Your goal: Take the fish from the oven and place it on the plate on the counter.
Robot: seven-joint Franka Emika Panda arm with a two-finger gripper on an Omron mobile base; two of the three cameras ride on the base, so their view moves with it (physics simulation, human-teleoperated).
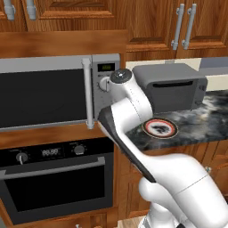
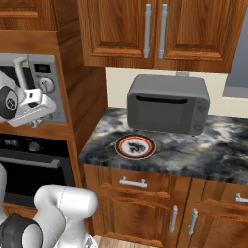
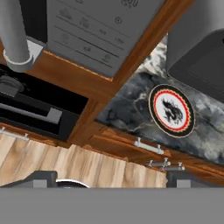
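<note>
plates: one plate (image 2: pixel 135 146), round, on the counter (image 2: pixel 213 147)
ovens: one oven (image 1: pixel 55 182), black, door closed
oven knobs: two knobs (image 1: pixel 21 156) on its panel in the left base view
oven displays: one display (image 1: pixel 50 152), between the knobs
oven handles: one bar handle (image 1: pixel 53 168)
microwaves: one microwave (image 1: pixel 49 91), silver, above the oven
microwave handles: one vertical handle (image 1: pixel 88 93)
toaster ovens: one toaster oven (image 2: pixel 168 103), grey, behind the plate
upper cabinet handles: two cabinet handles (image 2: pixel 155 30), side by side in the right base view
drawer handles: two drawer handles (image 2: pixel 133 183) show under the counter in the right base view
robot arms: one arm (image 1: pixel 133 133), white
</note>
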